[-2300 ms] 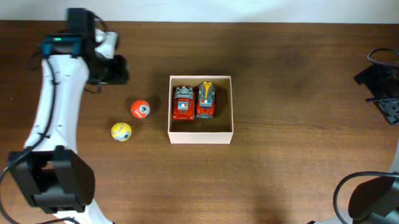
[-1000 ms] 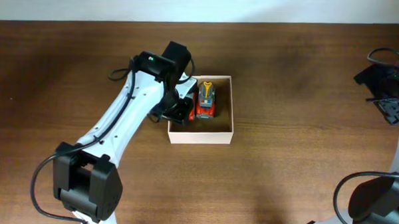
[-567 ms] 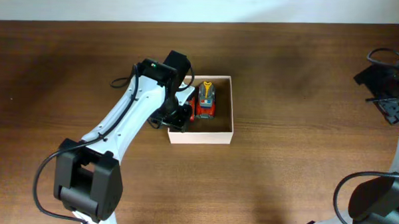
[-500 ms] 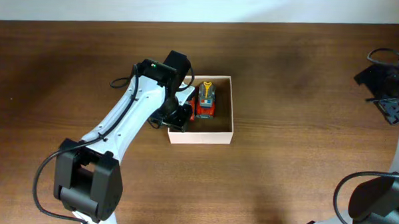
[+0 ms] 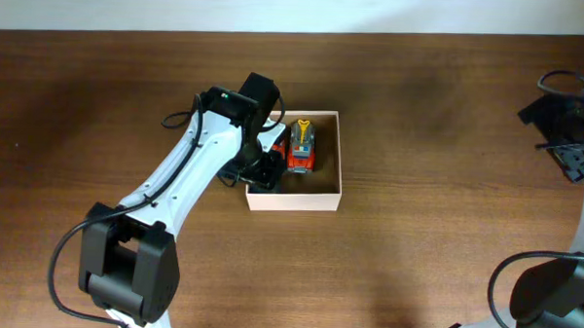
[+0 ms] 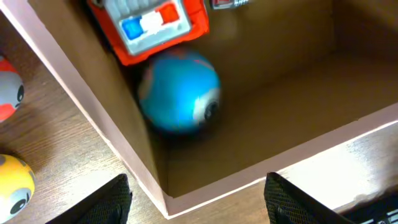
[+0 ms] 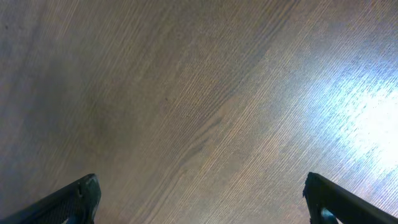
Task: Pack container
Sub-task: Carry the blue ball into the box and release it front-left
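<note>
At mid-table the small square cream-walled cardboard container [image 5: 293, 201] keeps a blue plastic ball [image 6: 179, 91] tucked in its corner beside a red toy truck [image 6: 149, 25], apparently to save room, with the left gripper [image 6: 199, 198] spread open above it and the right gripper [image 7: 202, 202] spread idle over bare wood.

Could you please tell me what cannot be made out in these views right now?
Left wrist: the blue ball is blurred. The red truck is cut off by the top edge, the orange ball and yellow ball by the left edge.
Overhead: the left arm covers much of the container, hiding that ball.
</note>
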